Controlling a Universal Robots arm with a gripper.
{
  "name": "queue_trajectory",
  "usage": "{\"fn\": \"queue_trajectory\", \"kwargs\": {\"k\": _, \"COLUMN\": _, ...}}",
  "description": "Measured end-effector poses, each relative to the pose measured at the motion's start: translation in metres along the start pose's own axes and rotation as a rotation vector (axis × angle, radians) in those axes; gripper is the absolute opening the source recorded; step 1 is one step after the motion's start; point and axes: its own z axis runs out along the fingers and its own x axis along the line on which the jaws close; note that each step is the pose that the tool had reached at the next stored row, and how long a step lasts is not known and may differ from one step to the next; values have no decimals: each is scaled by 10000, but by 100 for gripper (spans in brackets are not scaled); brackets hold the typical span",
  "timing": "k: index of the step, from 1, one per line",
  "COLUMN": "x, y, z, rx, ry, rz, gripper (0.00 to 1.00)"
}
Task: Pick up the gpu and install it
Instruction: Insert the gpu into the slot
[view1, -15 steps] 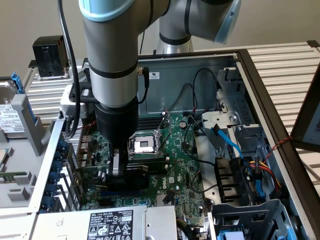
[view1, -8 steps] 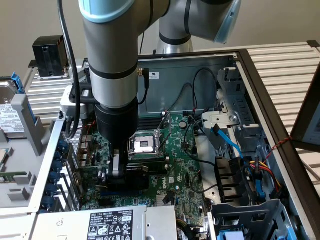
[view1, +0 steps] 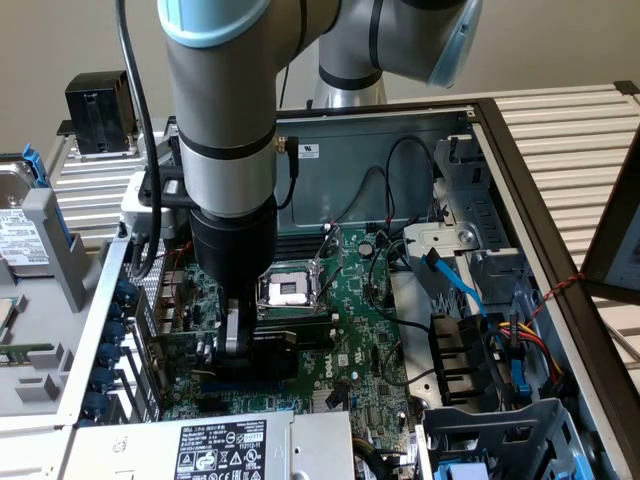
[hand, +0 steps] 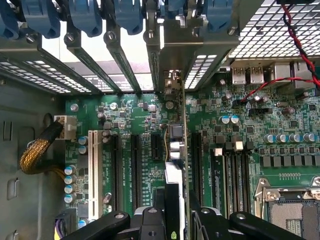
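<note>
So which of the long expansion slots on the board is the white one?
The slot nearest the yellow braided cable. Its whole body is white, while the other long slots, lying toward the gpu, are black.

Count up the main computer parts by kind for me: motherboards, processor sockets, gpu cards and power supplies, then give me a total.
motherboard: 1
processor socket: 1
gpu: 1
power supply: 1
Total: 4
</note>
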Motion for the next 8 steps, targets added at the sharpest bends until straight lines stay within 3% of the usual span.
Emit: {"fn": "queue_trajectory", "kwargs": {"k": 8, "x": 1, "y": 2, "z": 2, "rx": 0, "ry": -2, "rz": -2, "gripper": 28}}
